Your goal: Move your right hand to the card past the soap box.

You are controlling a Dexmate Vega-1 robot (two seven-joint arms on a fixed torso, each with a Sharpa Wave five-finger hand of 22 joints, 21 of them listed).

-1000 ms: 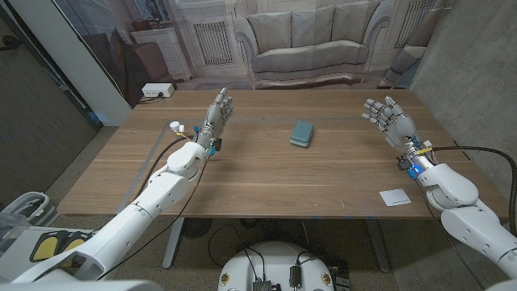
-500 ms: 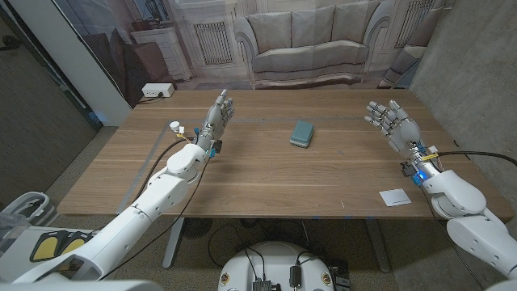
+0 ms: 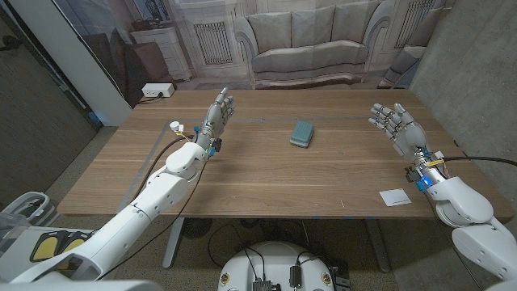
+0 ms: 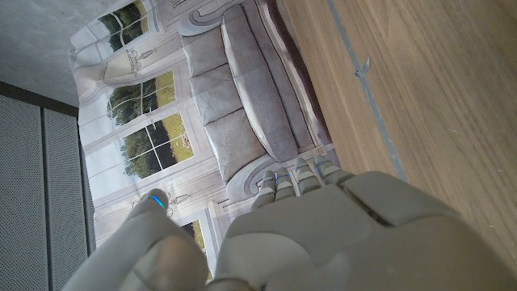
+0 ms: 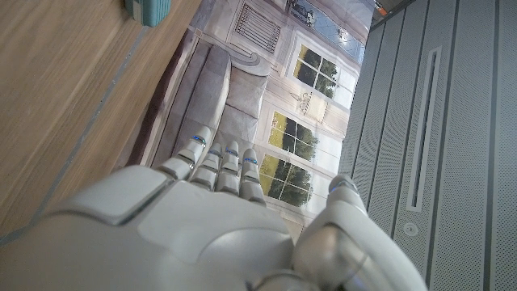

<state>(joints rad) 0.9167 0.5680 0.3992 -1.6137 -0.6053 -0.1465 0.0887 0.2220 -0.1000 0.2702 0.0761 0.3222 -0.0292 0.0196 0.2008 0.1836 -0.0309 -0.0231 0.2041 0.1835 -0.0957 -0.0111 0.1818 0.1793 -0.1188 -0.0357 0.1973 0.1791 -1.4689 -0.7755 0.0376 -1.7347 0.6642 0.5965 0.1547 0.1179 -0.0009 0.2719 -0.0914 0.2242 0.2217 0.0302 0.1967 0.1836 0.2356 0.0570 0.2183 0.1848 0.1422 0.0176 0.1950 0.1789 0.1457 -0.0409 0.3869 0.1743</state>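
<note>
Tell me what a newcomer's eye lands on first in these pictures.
Two pale robot arms reach over a wooden table, the left hand and the right hand both raised with fingers spread and holding nothing. Between them, nearer the far edge, sits a small teal soap box. A white card lies near the table's front edge beside the right forearm.

Smooth white-shelled arms, pale grey jointed robot hand (image 3: 397,125) each side, black cables and blue wrist fittings.

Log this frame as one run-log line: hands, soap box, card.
right hand: open, raised, off card | left hand: open, idle | soap box: mid-table | card: near edge, untouched
</note>
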